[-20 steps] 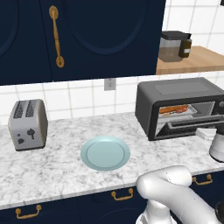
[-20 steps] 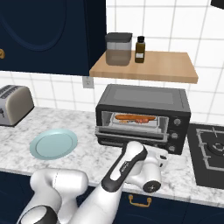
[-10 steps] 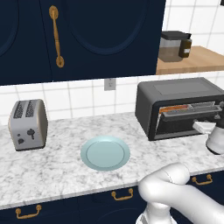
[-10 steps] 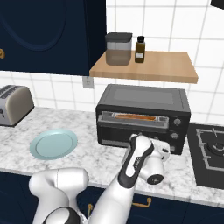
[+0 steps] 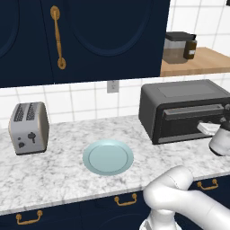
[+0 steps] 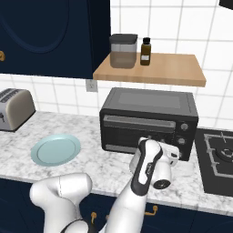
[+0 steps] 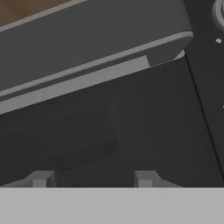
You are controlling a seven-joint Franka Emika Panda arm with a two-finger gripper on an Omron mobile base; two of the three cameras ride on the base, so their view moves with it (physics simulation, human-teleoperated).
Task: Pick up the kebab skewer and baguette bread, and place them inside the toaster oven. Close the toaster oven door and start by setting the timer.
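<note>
- Toaster oven door point(image 6: 139, 131) stands shut, bar handle point(image 7: 87, 65) across its top.
- My gripper point(image 7: 92, 179) faces the door glass, fingers point(image 7: 41, 179) apart, holding nothing.

Two base views flank the toaster oven point(image 5: 184, 110) — hand view close against its door point(image 7: 131, 131)

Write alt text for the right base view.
A white robot arm reaches up to the closed toaster oven door of a dark grey toaster oven on a marble counter. A pale blue plate lies to the left, below a dark blue cabinet.
</note>
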